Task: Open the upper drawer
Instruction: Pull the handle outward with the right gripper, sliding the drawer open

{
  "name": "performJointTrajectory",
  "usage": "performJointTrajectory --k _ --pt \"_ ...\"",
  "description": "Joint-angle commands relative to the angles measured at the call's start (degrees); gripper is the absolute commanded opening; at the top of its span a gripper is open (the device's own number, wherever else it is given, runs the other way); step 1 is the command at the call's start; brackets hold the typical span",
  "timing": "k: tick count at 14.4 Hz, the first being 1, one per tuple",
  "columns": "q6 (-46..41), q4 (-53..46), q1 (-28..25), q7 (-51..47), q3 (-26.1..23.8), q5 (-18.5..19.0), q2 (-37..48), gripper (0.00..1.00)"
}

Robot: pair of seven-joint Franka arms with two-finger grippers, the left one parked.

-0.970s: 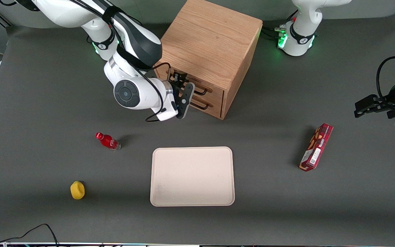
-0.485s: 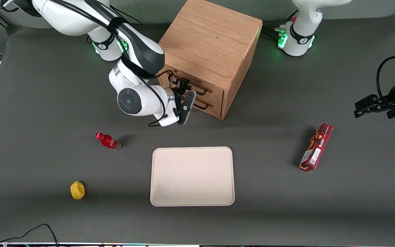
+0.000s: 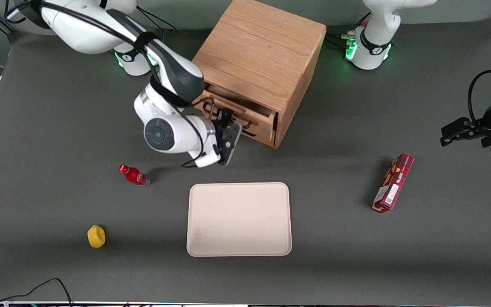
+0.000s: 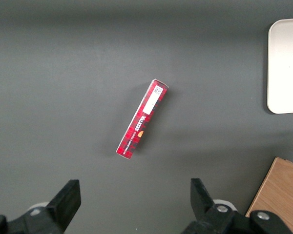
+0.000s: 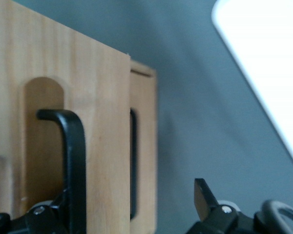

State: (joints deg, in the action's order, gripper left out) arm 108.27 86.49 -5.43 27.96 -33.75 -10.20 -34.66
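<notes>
Fingers [image 5: 203, 194] stand apart with the black wire handle [image 5: 74, 156] between them, hooked rather than pinched, the gripper [image 3: 227, 121] just in front of the upper drawer [image 3: 256, 116].

That drawer juts partway out of the oak cabinet [image 3: 262, 51], which sits by the table's [image 3: 36, 128] edge farthest from the front camera. I judge the pull begun, with more travel left. A yellow lump [image 3: 96, 236] lies toward the working arm's camera-side corner, a red bottle [image 3: 134, 175] beside it, a cream tray [image 3: 239, 219] mid-table and a red carton [image 3: 393, 183] toward the parked arm's end.
</notes>
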Motion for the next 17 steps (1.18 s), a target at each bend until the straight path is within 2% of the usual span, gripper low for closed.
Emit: performJointTrajectory --k 1,6,17 --pt "-1.04 -6.32 -0.28 -0.63 2.18 1.5 -4.01 1.0" --pt "-7.8 -15.02 -0.28 -0.54 4.12 1.58 -8.23 1.0" --pt "-8.25 -21.79 -0.37 1.04 10.01 1.67 -10.25 1.0"
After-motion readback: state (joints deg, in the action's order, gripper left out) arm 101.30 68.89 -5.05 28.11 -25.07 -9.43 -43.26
